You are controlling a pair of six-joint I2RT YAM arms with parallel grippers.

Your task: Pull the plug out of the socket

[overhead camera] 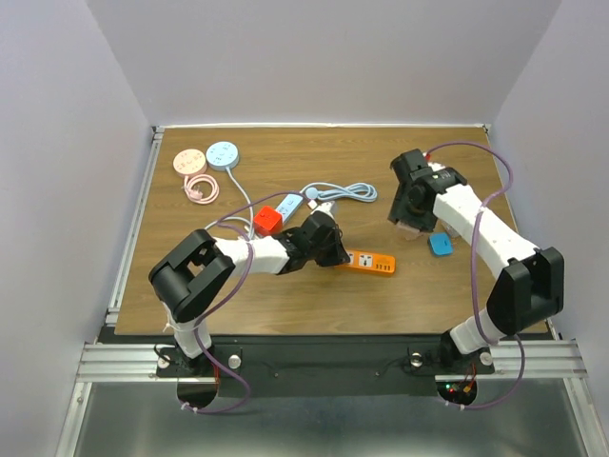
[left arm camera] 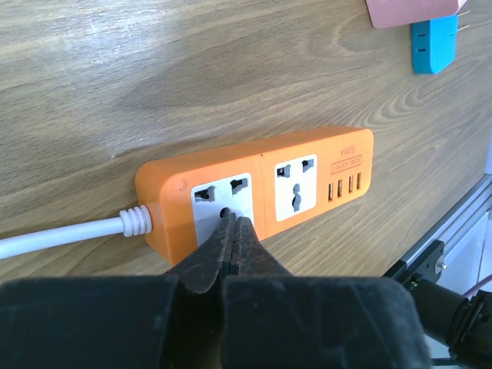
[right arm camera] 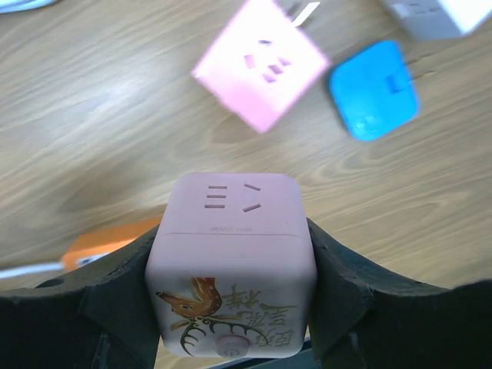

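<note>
Nearest the bases, the left tool [left arm camera: 234, 223] is pressing its closed tips onto the white socket face at the cord end of the orange plastic power strip [left arm camera: 254, 154]. Neither of the strip's two sockets is carrying a plug. At 2 o'clock from the strip, the right tool [overhead camera: 409, 219] is gripping the task's thing, the pale pink cube plug with a gold deer print [right arm camera: 234, 238], clear of the strip and above the wooden worktop [overhead camera: 285, 305].

As I am judging it, two pads are squeezing the cube's smooth sides, so a jolt could be letting it slip and drop. It would be landing on the second pink cube [right arm camera: 260, 65] or the blue square adapter [right arm camera: 374, 90], lying close by. The left tips could be skidding into a socket hole, or shoving the strip and tugging its white cord [left arm camera: 61, 234].

Only the left wrist view is showing the empty sockets and the shut tips. Only the right wrist view is showing the grip and the print. The top view alone is giving the whole layout, out to the round pink disc [overhead camera: 189, 161] and round pale blue disc [overhead camera: 224, 154] at the far 11 o'clock corner
</note>
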